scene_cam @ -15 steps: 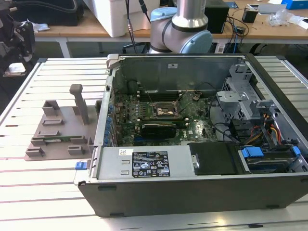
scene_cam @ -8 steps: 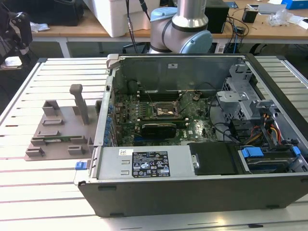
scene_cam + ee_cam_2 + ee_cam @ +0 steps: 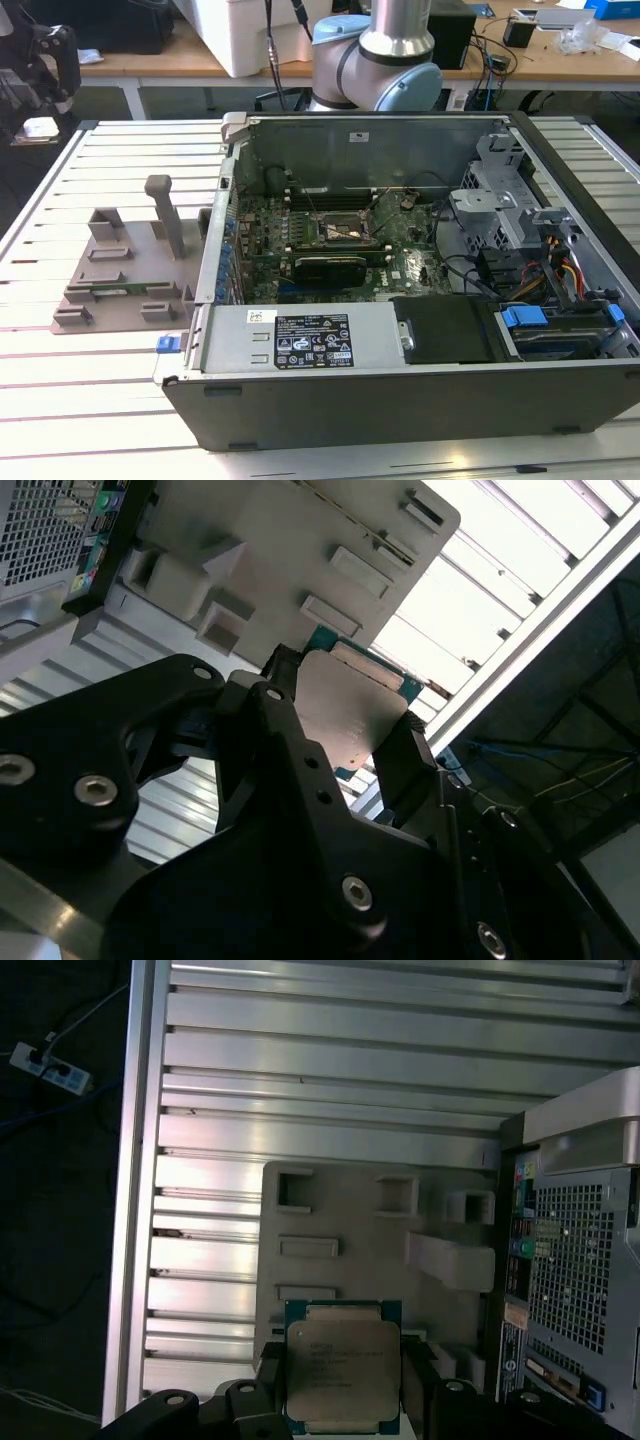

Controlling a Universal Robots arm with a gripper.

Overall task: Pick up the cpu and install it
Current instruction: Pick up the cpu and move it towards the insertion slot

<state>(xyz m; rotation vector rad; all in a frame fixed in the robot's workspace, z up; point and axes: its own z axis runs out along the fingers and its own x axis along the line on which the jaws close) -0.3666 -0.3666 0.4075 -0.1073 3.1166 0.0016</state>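
The cpu (image 3: 343, 1372) is a flat square chip with a pale metal top and a green rim. My gripper (image 3: 343, 1390) is shut on it, one black finger (image 3: 268, 1385) on each side, and holds it above the grey fixture plate (image 3: 370, 1250). In the second wrist view the cpu (image 3: 345, 715) sits between the same black fingers (image 3: 400, 755). In the exterior view the cpu (image 3: 40, 128) hangs as a pale square at the far left, well away from the black-framed motherboard socket (image 3: 338, 232) inside the open computer case (image 3: 400, 390).
The grey fixture plate (image 3: 120, 270) with raised blocks and a post lies on the slatted metal table (image 3: 110, 400), at the exterior view's left of the case. The case's rear panel (image 3: 575, 1260) stands close beside the fixture. Beyond the table edge, a power strip (image 3: 50, 1065) lies on the floor.
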